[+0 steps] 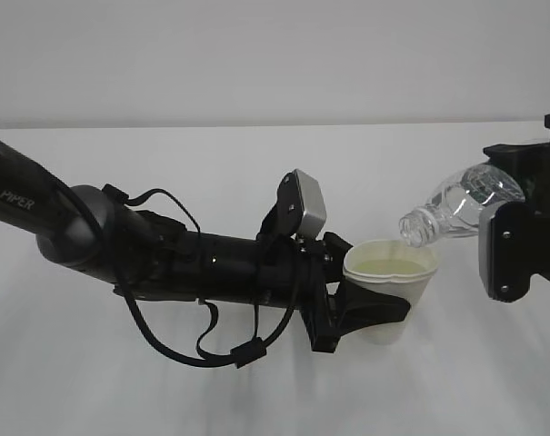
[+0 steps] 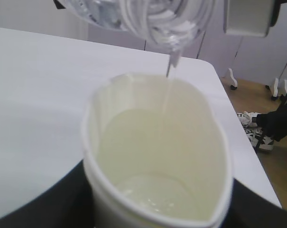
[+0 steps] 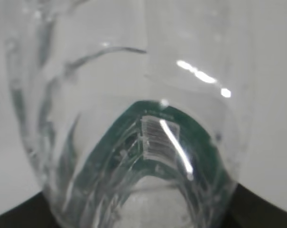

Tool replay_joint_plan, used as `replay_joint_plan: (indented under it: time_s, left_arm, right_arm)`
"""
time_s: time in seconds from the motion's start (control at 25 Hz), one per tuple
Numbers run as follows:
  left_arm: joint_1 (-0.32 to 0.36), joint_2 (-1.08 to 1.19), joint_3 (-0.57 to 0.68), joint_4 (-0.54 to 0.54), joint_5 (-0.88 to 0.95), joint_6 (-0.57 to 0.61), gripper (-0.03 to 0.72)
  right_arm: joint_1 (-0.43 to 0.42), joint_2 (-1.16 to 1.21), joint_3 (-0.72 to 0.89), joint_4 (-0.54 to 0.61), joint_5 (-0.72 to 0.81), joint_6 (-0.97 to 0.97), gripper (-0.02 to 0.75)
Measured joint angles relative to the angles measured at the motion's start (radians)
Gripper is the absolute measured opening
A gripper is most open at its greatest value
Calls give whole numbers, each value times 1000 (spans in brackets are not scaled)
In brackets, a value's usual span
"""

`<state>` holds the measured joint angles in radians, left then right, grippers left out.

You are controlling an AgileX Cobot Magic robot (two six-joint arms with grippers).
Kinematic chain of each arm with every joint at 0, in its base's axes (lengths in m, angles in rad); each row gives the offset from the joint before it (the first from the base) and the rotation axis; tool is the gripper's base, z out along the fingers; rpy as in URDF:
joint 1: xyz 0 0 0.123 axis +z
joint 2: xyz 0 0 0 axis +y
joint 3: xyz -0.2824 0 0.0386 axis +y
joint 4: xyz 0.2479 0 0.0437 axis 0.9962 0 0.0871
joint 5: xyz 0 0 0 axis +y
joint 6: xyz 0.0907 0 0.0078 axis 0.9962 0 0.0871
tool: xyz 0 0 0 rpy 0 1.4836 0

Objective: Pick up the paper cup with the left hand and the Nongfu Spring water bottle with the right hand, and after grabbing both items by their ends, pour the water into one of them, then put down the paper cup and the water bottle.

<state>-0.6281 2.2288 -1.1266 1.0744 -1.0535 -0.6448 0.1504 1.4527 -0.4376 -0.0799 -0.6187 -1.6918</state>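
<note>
My left gripper (image 1: 370, 313), on the arm marked PIPER, is shut on the white paper cup (image 1: 391, 272), holding it upright just above the table. Its black fingers (image 2: 36, 204) flank the cup (image 2: 157, 156), whose rim is squeezed to an oval. My right gripper (image 1: 515, 204) is shut on the base end of the clear Nongfu Spring water bottle (image 1: 456, 202), which tilts neck-down to the left over the cup's rim. A thin stream of water (image 2: 169, 76) falls from the bottle's neck (image 2: 167, 26) into the cup; water (image 2: 157, 194) stands not far below its rim. The green-labelled bottle (image 3: 134, 142) fills the right wrist view.
The white table (image 1: 256, 400) runs back to a plain wall. A black cable (image 1: 211, 350) loops under my left arm. In the left wrist view the table's right edge (image 2: 243, 142) drops to a wooden floor (image 2: 276, 166) with chair legs.
</note>
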Motion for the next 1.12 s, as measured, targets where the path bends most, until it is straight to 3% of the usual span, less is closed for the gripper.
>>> replay_joint_plan:
  time_s: [1.12]
  left_arm:
    - [0, 0, 0, 0, -2, 0, 410]
  right_arm:
    - [0, 0, 0, 43, -33, 128, 403]
